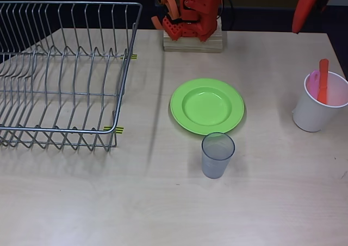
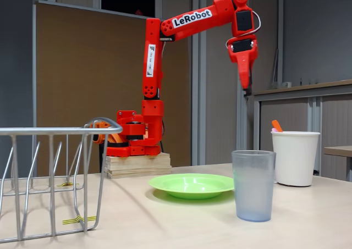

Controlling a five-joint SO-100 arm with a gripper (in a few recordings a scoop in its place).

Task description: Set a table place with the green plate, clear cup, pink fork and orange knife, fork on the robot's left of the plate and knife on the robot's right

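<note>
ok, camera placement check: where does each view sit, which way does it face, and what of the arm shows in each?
Overhead view: above the table, looking down; arm base at the top edge, gripper at top right, above the white cup.
Fixed view: at table height at the near edge, facing the arm across the table; whole arm, gripper pointing down.
Both share the green plate, clear cup, white cup and wire dish rack.

We see a red plastic arm (image 2: 153, 67) with black "LeRobot" lettering, black motor blocks, a thin cable, orange base parts.
</note>
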